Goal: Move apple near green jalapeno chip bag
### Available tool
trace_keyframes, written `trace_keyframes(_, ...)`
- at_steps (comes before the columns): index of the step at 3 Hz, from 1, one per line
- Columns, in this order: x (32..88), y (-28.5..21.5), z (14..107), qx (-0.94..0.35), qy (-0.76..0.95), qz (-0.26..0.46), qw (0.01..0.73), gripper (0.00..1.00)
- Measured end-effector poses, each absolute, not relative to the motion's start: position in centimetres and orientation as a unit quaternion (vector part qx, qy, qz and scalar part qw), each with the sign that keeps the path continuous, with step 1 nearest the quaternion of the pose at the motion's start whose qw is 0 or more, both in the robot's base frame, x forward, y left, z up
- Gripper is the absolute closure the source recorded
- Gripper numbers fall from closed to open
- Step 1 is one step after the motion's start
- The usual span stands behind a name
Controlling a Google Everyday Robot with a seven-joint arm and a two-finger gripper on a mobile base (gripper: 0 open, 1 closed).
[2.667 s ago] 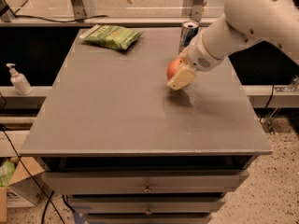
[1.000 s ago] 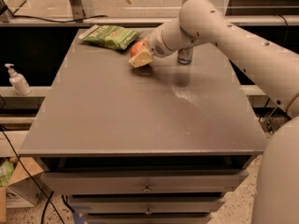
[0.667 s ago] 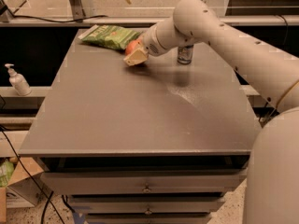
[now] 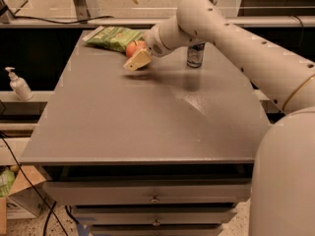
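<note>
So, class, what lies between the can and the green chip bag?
The camera view shows the apple there, at the open gripper, close by the bag.

That bench (image 4: 147, 127) is smooth matt grey with a faint sheen. The bag (image 4: 112, 36) is crinkly, glossy plastic, the apple (image 4: 131, 47) smooth-skinned. The gripper (image 4: 134, 58), back by the bag, is open, with matt tan plastic fingers (image 4: 139, 61). The can (image 4: 195, 56) looks like shiny metal.

The gripper (image 4: 134, 58), now open, has swung from the table's (image 4: 147, 127) right to its far left. The apple is now beside the chip bag (image 4: 110, 36), perhaps touching.
</note>
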State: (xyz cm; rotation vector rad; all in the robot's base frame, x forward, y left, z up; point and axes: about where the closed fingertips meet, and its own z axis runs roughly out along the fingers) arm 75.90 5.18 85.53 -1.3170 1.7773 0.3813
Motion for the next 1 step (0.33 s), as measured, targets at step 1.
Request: trace_keyframes(1,75.90,5.18,85.53,-0.529,0.713,0.153,0.434,0.00)
